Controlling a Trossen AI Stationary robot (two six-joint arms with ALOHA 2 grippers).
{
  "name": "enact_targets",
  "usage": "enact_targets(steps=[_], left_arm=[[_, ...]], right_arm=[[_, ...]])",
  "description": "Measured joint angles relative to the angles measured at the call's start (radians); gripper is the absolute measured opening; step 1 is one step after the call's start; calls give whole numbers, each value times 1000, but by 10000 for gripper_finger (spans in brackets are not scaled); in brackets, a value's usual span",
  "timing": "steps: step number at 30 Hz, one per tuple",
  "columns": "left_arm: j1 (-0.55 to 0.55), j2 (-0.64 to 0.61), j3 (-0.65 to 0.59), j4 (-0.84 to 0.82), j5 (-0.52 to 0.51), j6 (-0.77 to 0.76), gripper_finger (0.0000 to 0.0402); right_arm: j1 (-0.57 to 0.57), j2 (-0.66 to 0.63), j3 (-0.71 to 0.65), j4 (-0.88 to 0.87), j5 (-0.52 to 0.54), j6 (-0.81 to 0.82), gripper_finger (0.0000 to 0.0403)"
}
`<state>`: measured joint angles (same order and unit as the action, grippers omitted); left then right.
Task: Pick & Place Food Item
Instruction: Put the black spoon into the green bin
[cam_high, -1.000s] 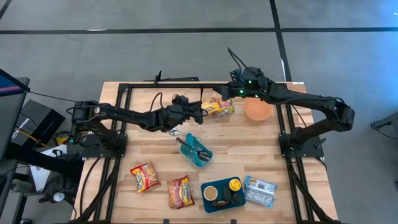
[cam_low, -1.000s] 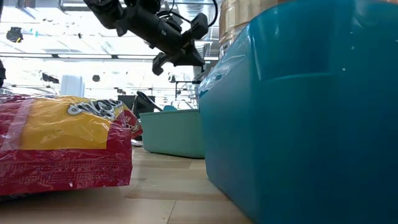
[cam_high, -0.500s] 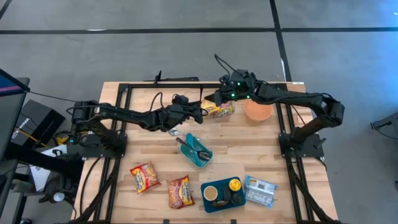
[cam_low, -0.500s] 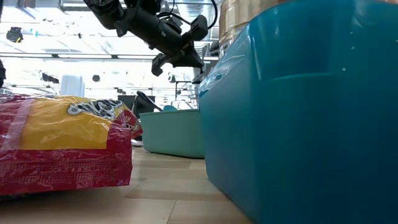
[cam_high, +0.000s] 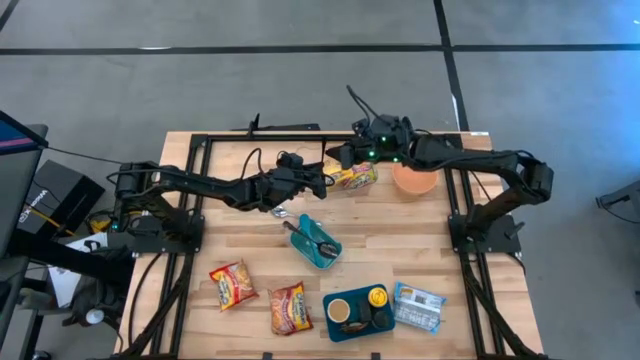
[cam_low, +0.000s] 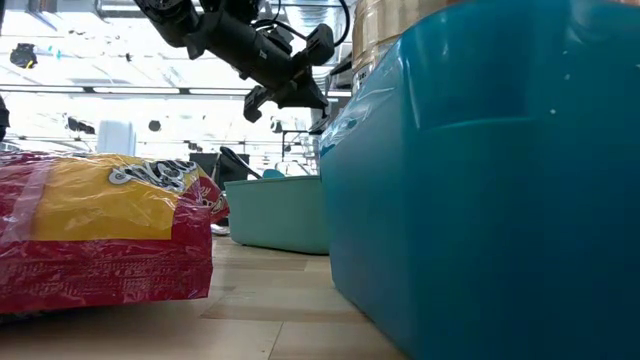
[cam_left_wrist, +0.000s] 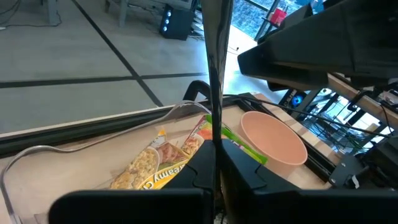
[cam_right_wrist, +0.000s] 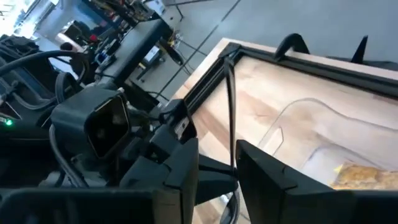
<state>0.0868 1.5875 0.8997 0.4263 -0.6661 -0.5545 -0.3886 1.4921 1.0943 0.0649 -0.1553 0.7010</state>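
A yellow-green noodle packet (cam_high: 353, 176) lies flat on the table at the far middle, next to a pink bowl (cam_high: 414, 178). My left gripper (cam_high: 322, 181) hovers just left of the packet, shut on a thin dark, glossy thing. In the left wrist view it shows as a dark upright edge (cam_left_wrist: 214, 93). My right gripper (cam_high: 336, 157) faces the left one from the right. It is open, with the thing's edge (cam_right_wrist: 231, 112) rising between its fingers (cam_right_wrist: 180, 168). I cannot tell whether they touch it. My left gripper pinches the dark thing's thin edge (cam_left_wrist: 215, 140) between its two shut fingers. It comes nearly level from the table's left. The thing stands on edge above the fingers, off the table. One layer or several, I cannot tell.
A teal tray with a spoon (cam_high: 317, 243) sits mid-table. Near the front edge lie two red-yellow packets (cam_high: 232, 283) (cam_high: 290, 307), a blue tray with cups (cam_high: 357, 312) and a blue-white packet (cam_high: 418, 306). A black frame rail (cam_high: 270, 137) runs along the far side.
My right gripper has moved toward the table's left edge, sinking a little. It now stands close to my left gripper, over the noodle packet's far-left corner. The packet and bowl have not moved.
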Motion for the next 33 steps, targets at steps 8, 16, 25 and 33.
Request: enact_targets(steps=[8, 16, 25, 33], left_arm=[[0, 0, 0, 0, 0, 0, 4], [0, 0, 0, 0, 0, -4, 4], [-2, -1, 5, 8, 27, -34, 4], [-2, -1, 23, 8, 28, -26, 4]], right_arm=[[12, 0, 0, 28, 49, -3, 88], [12, 0, 0, 26, 78, -2, 77], [12, 0, 0, 25, 86, -4, 76], [29, 0, 0, 21, 112, -21, 76]])
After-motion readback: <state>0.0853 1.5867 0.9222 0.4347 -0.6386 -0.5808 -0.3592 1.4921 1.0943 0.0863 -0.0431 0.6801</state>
